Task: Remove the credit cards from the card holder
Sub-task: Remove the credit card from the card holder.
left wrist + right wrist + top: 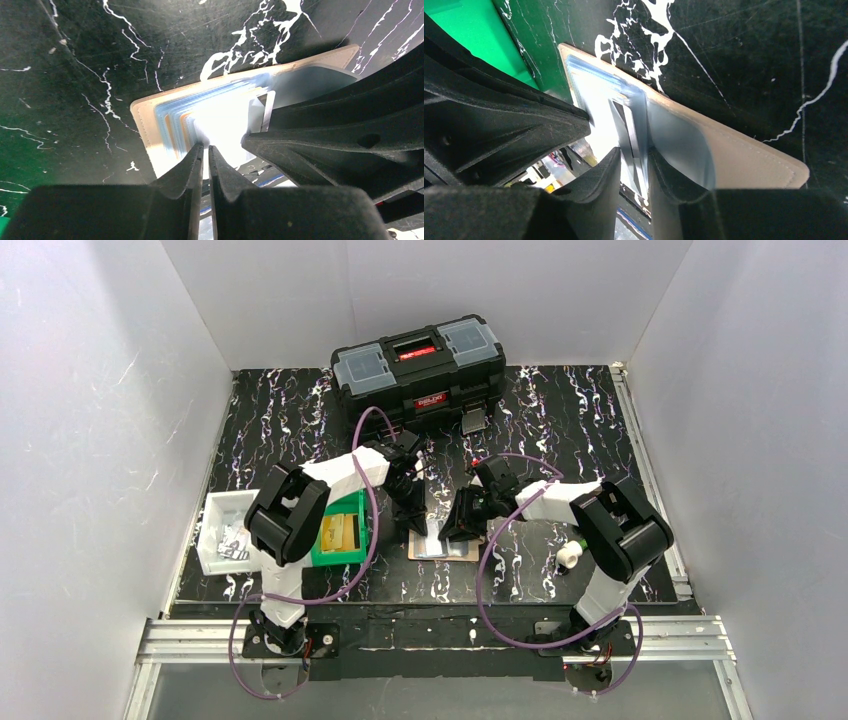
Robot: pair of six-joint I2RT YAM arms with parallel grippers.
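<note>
The tan card holder [447, 550] lies open on the black marbled table between both grippers. In the left wrist view its rim [145, 112] frames a stack of light blue and orange credit cards [175, 120]. My left gripper [205, 148] is shut, tips down on the cards; the top view shows it [415, 525] at the holder's left end. One greyish card [629, 135] stands tilted up out of the holder [754, 155]. My right gripper [634, 157] is slightly open astride this card's edge, which rests against one finger. The raised card also shows in the left wrist view [261, 111].
A black toolbox [418, 368] stands at the back. A green bin [342, 530] with yellow-tan slabs sits just left of the holder, and a white tray [225, 530] is further left. A small white cylinder [569, 555] lies by the right arm.
</note>
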